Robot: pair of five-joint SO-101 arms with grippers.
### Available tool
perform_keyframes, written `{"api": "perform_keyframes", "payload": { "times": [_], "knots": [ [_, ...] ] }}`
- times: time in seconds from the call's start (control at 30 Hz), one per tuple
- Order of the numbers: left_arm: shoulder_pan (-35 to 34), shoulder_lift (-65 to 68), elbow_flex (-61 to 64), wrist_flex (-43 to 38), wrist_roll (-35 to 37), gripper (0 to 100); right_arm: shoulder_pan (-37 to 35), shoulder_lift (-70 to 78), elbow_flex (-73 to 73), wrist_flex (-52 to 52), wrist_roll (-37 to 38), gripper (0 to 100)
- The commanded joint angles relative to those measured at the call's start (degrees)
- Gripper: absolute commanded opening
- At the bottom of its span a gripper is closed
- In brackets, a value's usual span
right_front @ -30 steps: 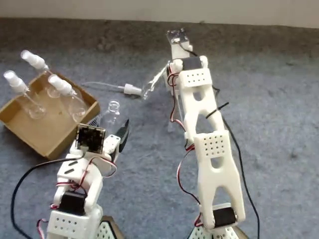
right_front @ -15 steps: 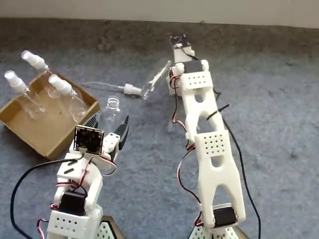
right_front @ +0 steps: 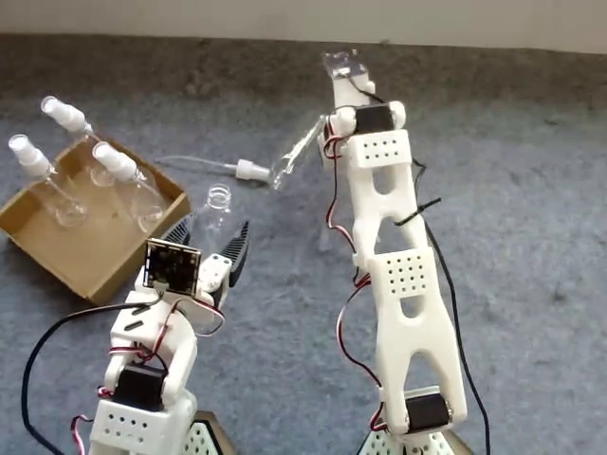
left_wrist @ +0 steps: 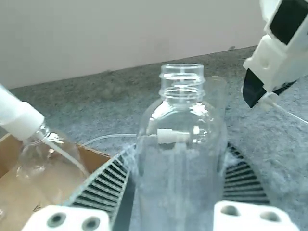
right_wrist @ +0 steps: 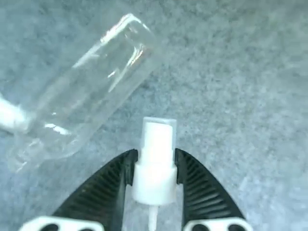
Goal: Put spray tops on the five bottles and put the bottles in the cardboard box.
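Observation:
An uncapped clear bottle (right_front: 216, 204) (left_wrist: 182, 144) stands upright between the ribbed black fingers (left_wrist: 103, 180) of my left gripper (right_front: 212, 229), which is shut on it, just right of the cardboard box (right_front: 57, 248). Three bottles with white spray tops (right_front: 119, 161) lean in the box. My right gripper (right_wrist: 154, 161) (right_front: 322, 142) is shut on a white spray top (right_wrist: 154, 168), nozzle pointing away from the wrist. Just beyond it another clear bottle (right_wrist: 86, 108) (right_front: 294, 152) lies on its side. A second spray top (right_front: 251, 171) with its thin tube lies on the carpet between the two bottles.
Everything sits on grey carpet (right_front: 512, 190), with open floor to the right of the right arm. A pale wall (right_front: 190, 17) runs along the back. The box's near corner (right_front: 175, 201) is close to my left gripper.
The right arm's wrist has risen slightly. The left gripper stays on the upright bottle, nudged slightly away from the base.

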State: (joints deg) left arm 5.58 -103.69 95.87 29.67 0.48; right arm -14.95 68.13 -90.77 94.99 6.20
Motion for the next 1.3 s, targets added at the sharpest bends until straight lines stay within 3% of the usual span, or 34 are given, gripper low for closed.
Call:
{"api": "perform_keyframes", "payload": {
  "times": [0.0,0.3,0.57,1.0,1.27],
  "knots": [
    [5.6,-1.0,1.3,-1.7,0.4,9,1.6,-5.6,-13.1,6.3,-0.2,5.5],
    [13.8,-0.8,1.3,0.0,0.4,9,4.7,-18.1,-10.3,6.4,-0.5,5.5],
    [13.9,-0.9,1.3,0.9,0.4,9,4.7,-36.9,-9.7,6.4,-0.5,5.5],
    [13.9,-0.8,1.3,1.0,0.5,8,4.8,-55.7,-9.5,6.5,-0.5,5.5],
    [13.9,-0.8,1.3,1.0,0.6,8,4.8,-70.6,8.4,6.4,-0.5,5.5]
  ]
}}
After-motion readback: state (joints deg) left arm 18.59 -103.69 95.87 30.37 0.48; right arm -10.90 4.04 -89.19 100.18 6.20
